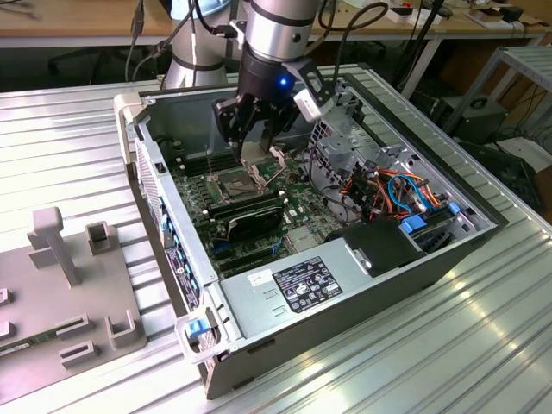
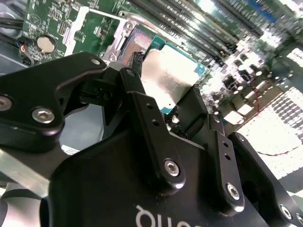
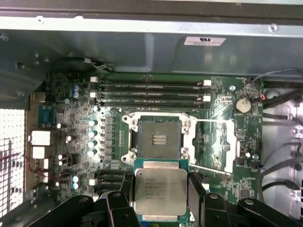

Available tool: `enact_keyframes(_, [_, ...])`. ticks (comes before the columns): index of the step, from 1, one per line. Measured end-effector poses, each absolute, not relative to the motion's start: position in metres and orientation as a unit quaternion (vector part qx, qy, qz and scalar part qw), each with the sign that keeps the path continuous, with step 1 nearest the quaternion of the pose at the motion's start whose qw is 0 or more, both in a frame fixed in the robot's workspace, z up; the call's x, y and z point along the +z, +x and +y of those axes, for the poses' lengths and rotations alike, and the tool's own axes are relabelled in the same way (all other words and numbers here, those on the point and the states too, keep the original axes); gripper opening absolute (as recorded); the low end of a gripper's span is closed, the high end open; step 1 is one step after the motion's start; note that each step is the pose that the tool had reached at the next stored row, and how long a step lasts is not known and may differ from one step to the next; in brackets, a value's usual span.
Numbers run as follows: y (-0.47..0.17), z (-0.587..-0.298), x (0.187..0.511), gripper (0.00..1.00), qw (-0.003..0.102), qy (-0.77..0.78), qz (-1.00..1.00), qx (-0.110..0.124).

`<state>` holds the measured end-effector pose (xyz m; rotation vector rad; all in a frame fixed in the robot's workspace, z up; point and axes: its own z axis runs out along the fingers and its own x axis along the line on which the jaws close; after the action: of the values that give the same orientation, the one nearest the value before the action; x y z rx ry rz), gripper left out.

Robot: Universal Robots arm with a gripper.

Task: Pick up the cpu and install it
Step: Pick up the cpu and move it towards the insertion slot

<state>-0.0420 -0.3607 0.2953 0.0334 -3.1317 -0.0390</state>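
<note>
- While the gripper hangs inside the case, its fingers are closed on two opposite edges of the cpu. The jaws stand only as far apart as the chip is wide.
- The edge grip leaves the silver top and the underside free. This is judged to keep the contact face clear of the fingers.
- The cpu is held flat, its metal top turned toward the wrist and roughly parallel to the board. This attitude matches the plane of the socket.
- The cpu sits at the gripper's outer end, between the fingertips, and touches nothing else that can be seen.
- The socket lies under and just beside the chip. Its recess is bare, because the frame is swung open to one side.
- In the first wrist view, the cpu overlaps the socket's near rim and does not cover the recess. It is judged to be raised above the board and not yet seated.
- The memory slots run beyond the socket, well apart from the fingers.
</note>
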Motion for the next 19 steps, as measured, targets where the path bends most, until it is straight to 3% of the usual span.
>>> enact_keyframes(19, [-0.042,-0.343,0.267,0.55,0.005,0.011,-1.000,-0.013])
